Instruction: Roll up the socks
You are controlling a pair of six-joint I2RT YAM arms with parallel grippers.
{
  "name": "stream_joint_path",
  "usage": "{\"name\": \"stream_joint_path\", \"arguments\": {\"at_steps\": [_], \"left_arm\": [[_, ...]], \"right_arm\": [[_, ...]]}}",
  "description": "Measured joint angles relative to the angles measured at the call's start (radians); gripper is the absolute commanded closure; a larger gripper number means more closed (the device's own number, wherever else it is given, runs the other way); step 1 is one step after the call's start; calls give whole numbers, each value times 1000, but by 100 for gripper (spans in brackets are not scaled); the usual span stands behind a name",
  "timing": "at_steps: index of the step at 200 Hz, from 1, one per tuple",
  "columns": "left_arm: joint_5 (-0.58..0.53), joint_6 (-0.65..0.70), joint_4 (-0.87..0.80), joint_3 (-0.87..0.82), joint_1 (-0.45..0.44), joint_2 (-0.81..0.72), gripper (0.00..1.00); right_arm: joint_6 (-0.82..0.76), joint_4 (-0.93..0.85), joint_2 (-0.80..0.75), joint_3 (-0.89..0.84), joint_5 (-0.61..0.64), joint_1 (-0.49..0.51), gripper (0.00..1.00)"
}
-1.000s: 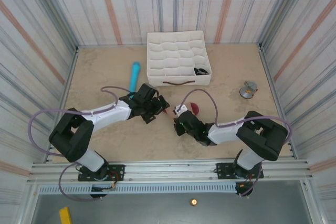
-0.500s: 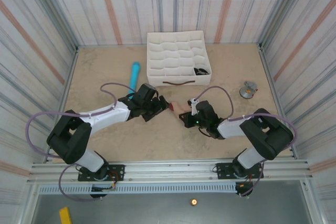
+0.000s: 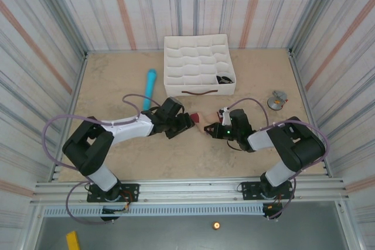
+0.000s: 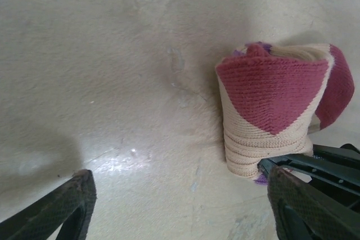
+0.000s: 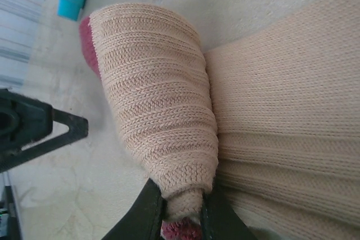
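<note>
Top external view: over the last second the right claw [image 3: 212, 128] has swung up and to the right, and the left claw [image 3: 186, 120] has followed it toward the middle. The beige knitted sock with maroon toe and heel [image 3: 199, 119] now lies between the two claws on the sandy worktop [image 3: 117, 80], a little in front of the white fabric organiser box [image 3: 176, 89]. A second ago mainly a maroon scrap showed beside the right claw; now a compact beige-and-maroon bundle is visible.

That suggests the roll is well begun but not finished. In the right wrist view a thick coil sits against a flat stretch of beige fabric not yet wound in. The right claw is clenched on the near end of that coil. There the coil's long axis runs from the claw up and leftward, with the maroon end farthest from the fingers.

In the left wrist view the left claw stands wide apart, released and holding nothing. The bundle there is nearly upright in the picture, its maroon patch facing the camera, with traces of purple at top and bottom. The top view is too small to confirm the axis. The light-blue cylinder [image 3: 150, 85] lies apart, left of the box.
</note>
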Motion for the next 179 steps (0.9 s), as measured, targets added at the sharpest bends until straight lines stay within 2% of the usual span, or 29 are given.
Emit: {"name": "stream_joint_path", "arguments": {"at_steps": [42,61,114,129,171,179], "left_arm": [[27,6,69,22,-1,67,30],[37,9,106,35,-1,98,38],[45,12,180,70,-2,162,42],[46,13,193,83,-1,183,47],[60,8,236,122,-2,238,51],[63,6,243,126,-1,245,57]], "right_arm": [[44,-22,28,27,-36,-24,100],[62,-18,52,42,-66,-40,100],[100,2,90,54,-127,-70,100],[111,10,97,54,-142,-79,100],[130,23,107,53,-160,-92,100],[130,27,109,52,-161,-93,100]]}}
